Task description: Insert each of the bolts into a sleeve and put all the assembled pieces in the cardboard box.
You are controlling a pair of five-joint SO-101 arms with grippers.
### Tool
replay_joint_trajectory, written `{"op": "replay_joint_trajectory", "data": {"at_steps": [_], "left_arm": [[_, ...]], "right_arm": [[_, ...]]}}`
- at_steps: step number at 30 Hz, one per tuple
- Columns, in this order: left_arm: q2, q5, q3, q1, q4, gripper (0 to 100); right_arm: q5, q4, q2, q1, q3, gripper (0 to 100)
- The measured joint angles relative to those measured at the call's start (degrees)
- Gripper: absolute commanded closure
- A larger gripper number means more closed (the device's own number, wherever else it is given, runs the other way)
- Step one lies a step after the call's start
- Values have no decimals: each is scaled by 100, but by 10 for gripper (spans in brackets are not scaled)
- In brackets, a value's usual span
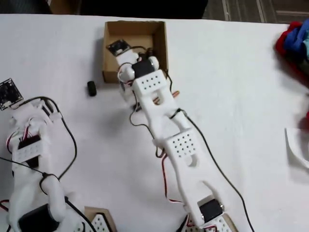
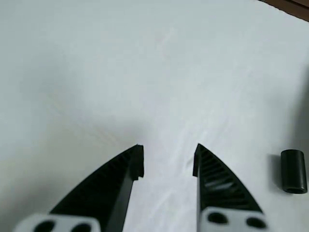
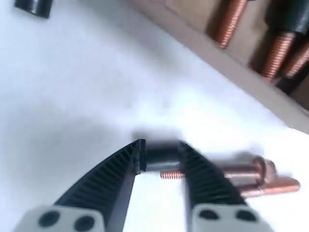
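Cardboard box (image 1: 140,37): open, upper centre, holding sleeved bolts (image 3: 280,48).
Loose sleeve (image 1: 91,88): black, left of box.
Gripped sleeve (image 3: 161,153): black, beside copper bolts (image 3: 256,173).

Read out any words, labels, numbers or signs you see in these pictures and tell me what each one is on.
No text here can be read.
The cardboard box, the loose sleeve, the bolts and the white arms carry no visible print.
The camera boards at the wrists bear marks too small to read.
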State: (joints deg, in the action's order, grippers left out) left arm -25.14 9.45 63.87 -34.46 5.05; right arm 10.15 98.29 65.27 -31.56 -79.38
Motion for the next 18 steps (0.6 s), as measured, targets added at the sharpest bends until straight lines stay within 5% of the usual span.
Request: {"op": "replay_joint_trajectory", "data": {"at_steps": [12, 18], "left_arm": [[0, 0, 0, 0, 0, 812], [0, 0, 0, 0, 0, 812]], "right_arm": [[26, 158, -44, -9, 0, 877], [-624, 158, -44, 0, 0, 876]]}}
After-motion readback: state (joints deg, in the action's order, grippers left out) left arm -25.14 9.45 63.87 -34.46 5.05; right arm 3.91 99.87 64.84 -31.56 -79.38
